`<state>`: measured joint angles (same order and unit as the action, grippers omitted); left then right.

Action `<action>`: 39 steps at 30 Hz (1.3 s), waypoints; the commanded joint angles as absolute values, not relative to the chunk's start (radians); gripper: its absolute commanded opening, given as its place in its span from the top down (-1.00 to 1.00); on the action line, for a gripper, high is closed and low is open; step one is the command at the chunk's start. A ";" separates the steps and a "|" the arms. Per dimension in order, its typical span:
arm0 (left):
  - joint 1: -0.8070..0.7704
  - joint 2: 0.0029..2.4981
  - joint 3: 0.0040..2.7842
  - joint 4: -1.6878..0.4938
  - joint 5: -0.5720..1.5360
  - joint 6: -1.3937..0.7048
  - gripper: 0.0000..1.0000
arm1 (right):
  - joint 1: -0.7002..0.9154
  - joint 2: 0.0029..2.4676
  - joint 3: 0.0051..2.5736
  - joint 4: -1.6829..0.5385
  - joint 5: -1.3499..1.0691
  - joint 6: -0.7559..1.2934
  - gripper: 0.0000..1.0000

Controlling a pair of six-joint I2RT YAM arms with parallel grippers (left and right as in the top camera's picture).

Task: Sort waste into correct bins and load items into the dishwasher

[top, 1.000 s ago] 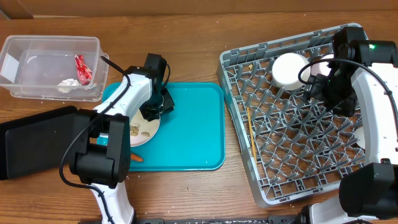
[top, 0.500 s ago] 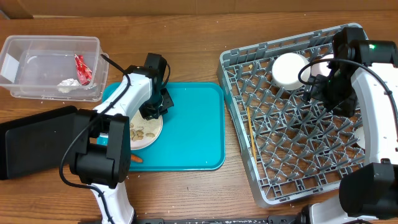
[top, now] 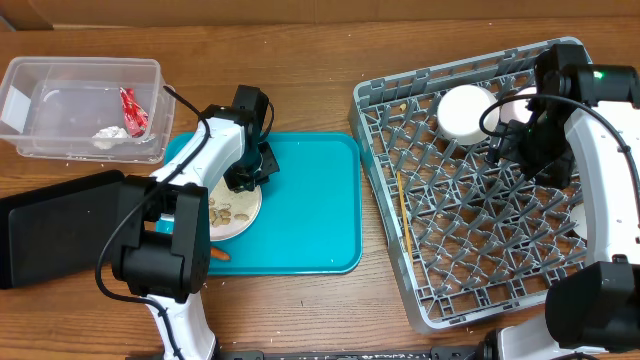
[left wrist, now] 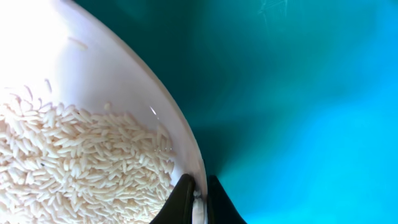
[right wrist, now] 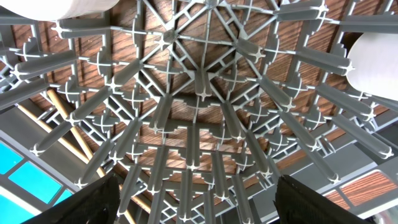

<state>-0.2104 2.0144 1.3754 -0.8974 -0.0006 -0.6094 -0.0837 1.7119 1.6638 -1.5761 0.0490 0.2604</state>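
My left gripper is shut on the rim of a round white plate that sits on the teal tray. The plate carries beige food bits and white rice. In the left wrist view my fingers pinch the plate rim. A small orange carrot lies at the tray's front edge. My right gripper is open and empty above the grey dish rack. The rack holds an upturned white bowl and wooden chopsticks. In the right wrist view the open jaws hang over the rack pegs.
A clear tub at the back left holds a red wrapper and a whitish scrap. A black tray lies at the front left. A second white dish shows partly behind my right arm.
My left gripper has closed on the rim of the plate on the teal tray. The right arm has not moved.
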 commanded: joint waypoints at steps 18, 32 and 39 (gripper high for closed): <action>-0.227 2.053 1.396 -1.003 -0.075 -0.426 0.26 | -0.084 1.691 1.665 -1.581 0.043 0.255 -0.64; -0.228 2.053 1.559 -1.163 -0.058 -0.427 0.24 | -0.084 1.691 1.665 -1.580 0.043 0.255 -0.64; -0.230 2.053 1.548 -1.128 0.031 -0.463 0.21 | -0.084 1.691 1.665 -1.577 0.043 0.255 -0.64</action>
<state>-0.2337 2.0426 1.5326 -1.1347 -0.0143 -0.4416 -0.0837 1.7119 1.6638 -1.5814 0.0486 0.2604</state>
